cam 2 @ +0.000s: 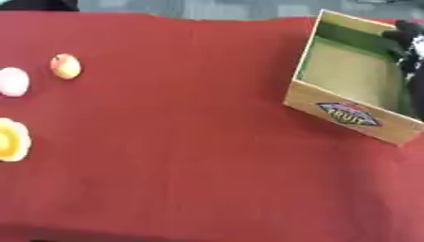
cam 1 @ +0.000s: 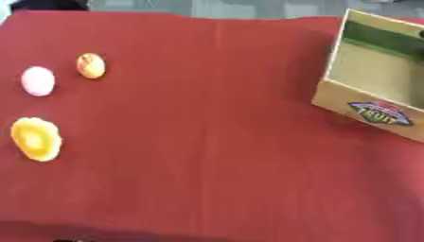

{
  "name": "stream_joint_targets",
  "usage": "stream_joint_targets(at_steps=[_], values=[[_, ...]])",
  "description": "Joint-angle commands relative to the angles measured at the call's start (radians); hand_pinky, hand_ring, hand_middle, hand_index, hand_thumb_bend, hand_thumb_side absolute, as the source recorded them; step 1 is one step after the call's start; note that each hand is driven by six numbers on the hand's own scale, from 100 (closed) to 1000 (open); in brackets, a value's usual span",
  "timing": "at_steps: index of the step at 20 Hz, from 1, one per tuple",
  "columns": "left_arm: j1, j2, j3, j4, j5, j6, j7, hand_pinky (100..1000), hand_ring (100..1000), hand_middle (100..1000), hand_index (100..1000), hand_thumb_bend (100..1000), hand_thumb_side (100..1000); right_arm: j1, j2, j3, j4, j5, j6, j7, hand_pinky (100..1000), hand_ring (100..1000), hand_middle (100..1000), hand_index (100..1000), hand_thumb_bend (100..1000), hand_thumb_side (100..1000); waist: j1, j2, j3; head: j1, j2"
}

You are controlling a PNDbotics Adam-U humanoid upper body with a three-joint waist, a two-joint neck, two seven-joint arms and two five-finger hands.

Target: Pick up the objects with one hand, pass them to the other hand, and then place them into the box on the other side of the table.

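Three small things lie on the red cloth at the left. A pale pink round one [cam 1: 37,81] is furthest left, an orange round one [cam 1: 90,65] sits just right of it, and a yellow one [cam 1: 36,139] lies nearer the front. At the far right stands the open cardboard box [cam 2: 352,116] with a fruit label on its front wall, turned askew; its tan floor shows bare. My right hand [cam 2: 410,40] shows as a dark shape at the picture's right edge, over the box's far right corner. It is blurred. My left hand is out of sight.
The red cloth [cam 1: 207,142] covers the whole table between the three things and the box. The table's far edge runs along the top of the views, with grey floor beyond.
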Motion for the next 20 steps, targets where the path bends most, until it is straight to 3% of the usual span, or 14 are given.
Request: stream_joint_targets(at_steps=[1, 7, 14, 20], values=[[-0.004, 0.03, 0.007, -0.019, -0.003, 0.0, 0.002, 758, 501, 623, 705, 679, 520, -0.015, -0.026, -0.007, -0.012, -0.002, -0.004, -0.001, 971, 1000, 731, 834, 100, 634, -0.002, -0.015, 0.001, -0.001, 0.008], [-0.001, 0.031, 0.008, -0.019, -0.002, 0.001, 0.003, 758, 500, 622, 705, 679, 520, -0.019, -0.03, -0.006, -0.016, -0.007, -0.005, -0.004, 971, 1000, 731, 834, 100, 633, 0.0, -0.011, -0.001, -0.003, 0.03], [-0.002, 0.041, 0.006, -0.02, -0.003, 0.007, 0.0, 759, 501, 623, 705, 681, 519, -0.021, -0.032, -0.005, -0.02, -0.008, -0.004, -0.004, 971, 1000, 731, 833, 100, 632, 0.002, -0.007, -0.001, 0.005, 0.029], [-0.003, 0.134, -0.013, -0.019, -0.019, 0.071, -0.047, 783, 532, 650, 722, 696, 521, -0.022, -0.039, -0.002, -0.021, -0.009, -0.005, -0.002, 970, 1000, 731, 833, 100, 630, 0.006, -0.009, 0.001, 0.014, 0.028]])
